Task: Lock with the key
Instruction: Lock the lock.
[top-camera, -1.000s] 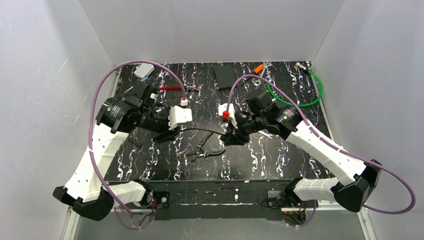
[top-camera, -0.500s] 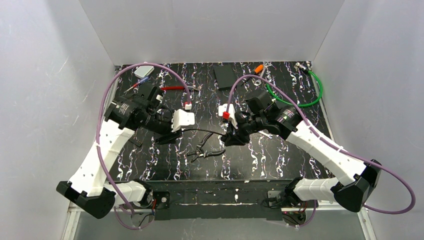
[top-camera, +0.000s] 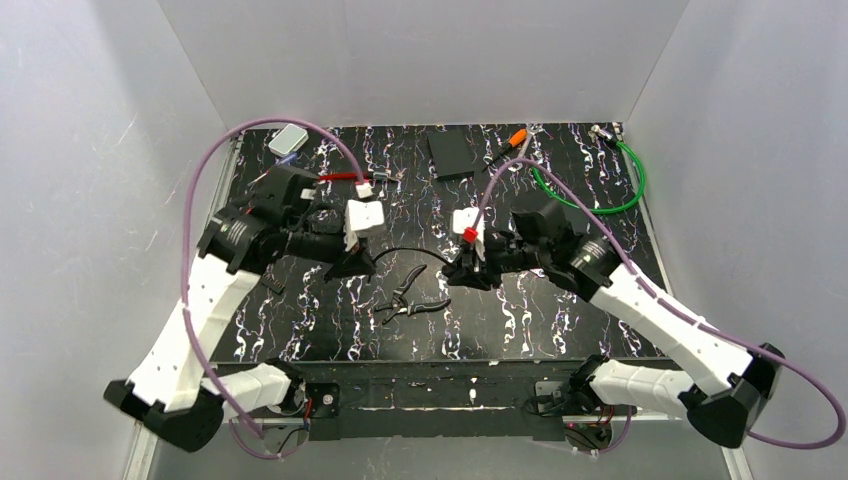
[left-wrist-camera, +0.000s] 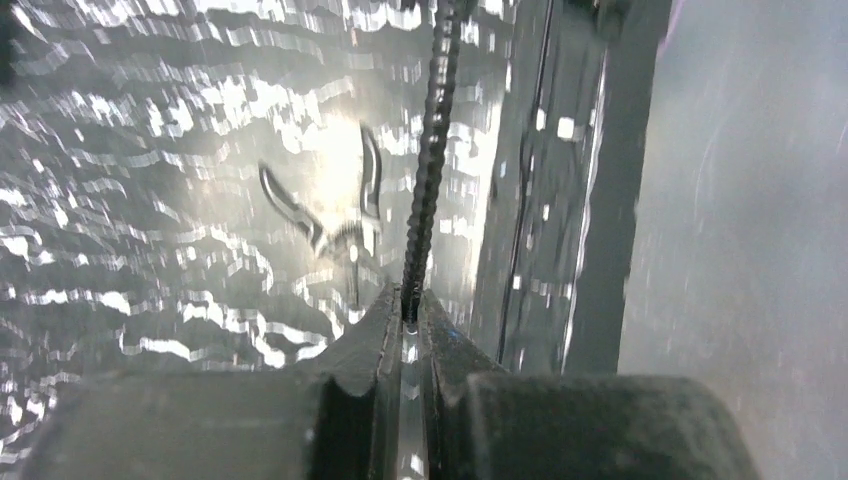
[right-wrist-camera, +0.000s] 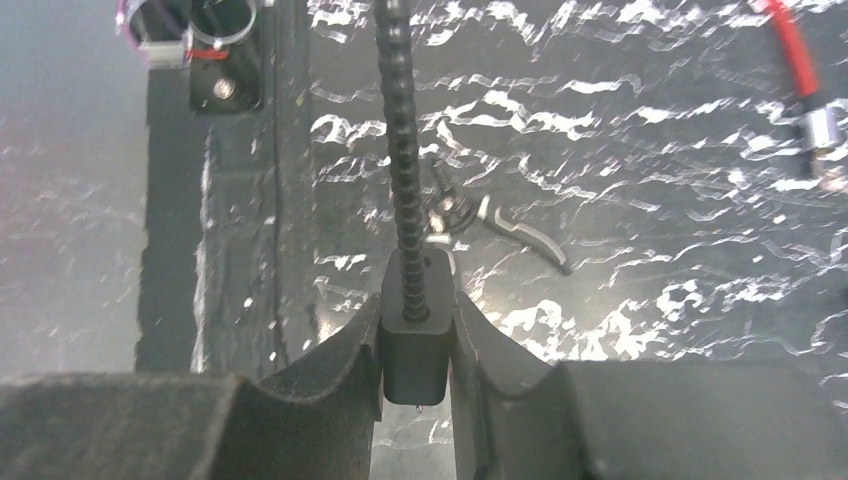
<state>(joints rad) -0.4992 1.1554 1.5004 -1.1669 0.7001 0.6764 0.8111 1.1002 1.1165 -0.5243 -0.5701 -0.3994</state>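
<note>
Closure is the news: the left end effector (left-wrist-camera: 408, 300), open a second ago, has now pinched shut on the free end of the cable (left-wrist-camera: 430, 150). Both arms have shifted a little as well, the left drawing inward. The right end effector (right-wrist-camera: 415, 300) is clamped around the lock (right-wrist-camera: 412, 360), its fingers held apart by that black block, and the cable's other end runs out of the block. The cable thus hangs between the two arms, well above the tabletop (top-camera: 560, 320). The free end probably goes into the lock next; no key has been turned yet. A dark two-handled tool lies untouched on the tabletop just nearer than the cable. The only container is a small grey box (top-camera: 289, 140) at the back left corner, well apart; its contents cannot be seen.
</note>
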